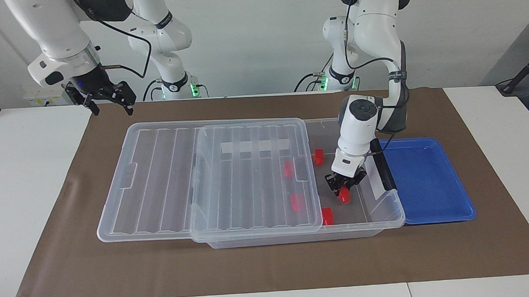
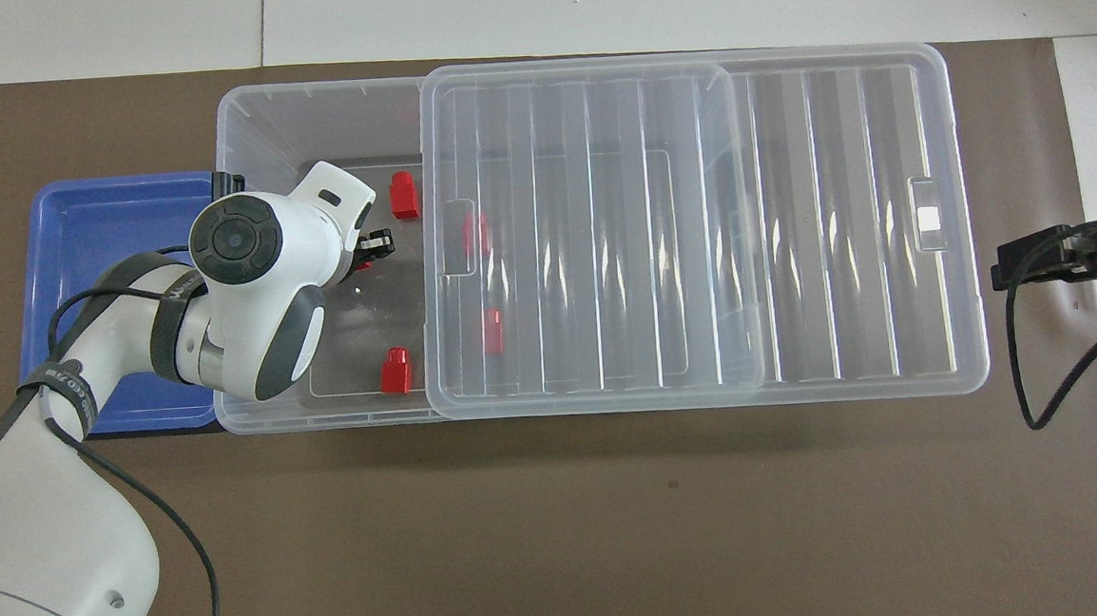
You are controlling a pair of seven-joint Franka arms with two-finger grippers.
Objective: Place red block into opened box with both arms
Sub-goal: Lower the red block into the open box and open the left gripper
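- Blocks first: we see a red block (image 1: pixel 344 195) in the lower right middle of the facing view, inside the open end of the box (image 1: pixel 386 217).
- Our left gripper (image 1: pixel 345 190) has its jaws closed on that red block. It hangs low inside the box, and we cannot tell if the block touches the bottom.
- In the overhead view the left gripper (image 2: pixel 372 254) sits at the left middle of the frame. The big white arm hides most of it, and only a small bit of the red block (image 2: pixel 362 265) peeks out.
- Our right gripper (image 1: pixel 108 98) is in the upper left of the facing view, up in the air over the brown mat (image 1: pixel 269 264) near the table corner. Its jaws are open and hold nothing. That arm waits.
- In the overhead view the right gripper (image 2: pixel 1050 258) pokes in at the right edge of the frame.
- The clear lid (image 1: pixel 158 180) lies across the box and covers most of it, toward the left of the facing view.
- Four more red blocks rest in the box. Two lie bare in the open part (image 1: pixel 319 157) (image 1: pixel 327 216). Two show through the lid (image 1: pixel 288 169) (image 1: pixel 297 202).
- The blue tray (image 1: pixel 426 181) sits just beside the box at the right of the facing view. It touches the end with the black handle (image 1: pixel 384 172).
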